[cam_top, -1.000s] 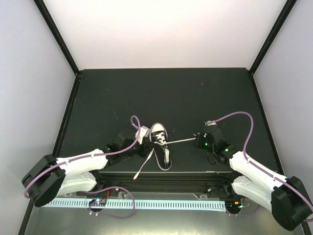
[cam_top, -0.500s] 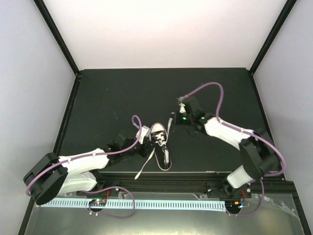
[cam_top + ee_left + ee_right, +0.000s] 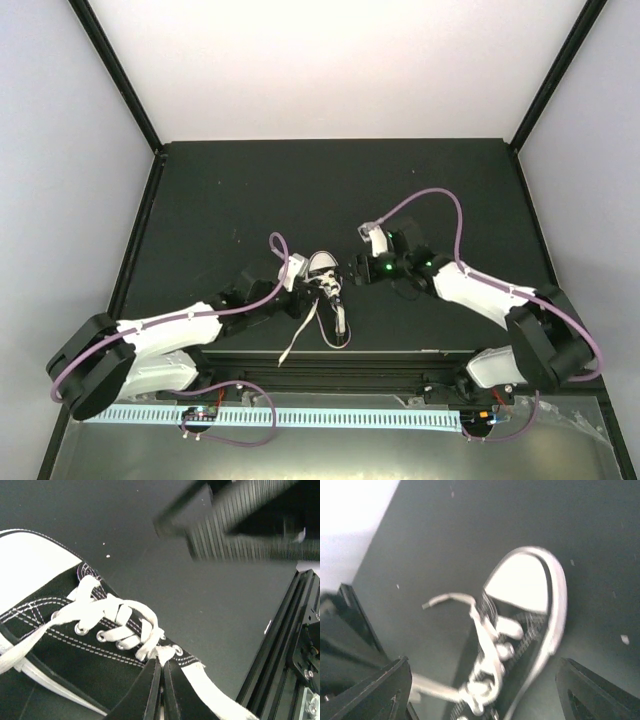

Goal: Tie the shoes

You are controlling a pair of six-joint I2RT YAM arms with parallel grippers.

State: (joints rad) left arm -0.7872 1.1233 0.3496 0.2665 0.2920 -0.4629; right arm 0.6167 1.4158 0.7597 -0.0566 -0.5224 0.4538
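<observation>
Top view looking down, wrist views close, sharing sneaker [image 3: 323, 268]

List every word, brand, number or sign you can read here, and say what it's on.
None can be read in any view.
Shoe: no brand or label shows.
White slotted strip at the table's front: any marks are too small to read.
</observation>
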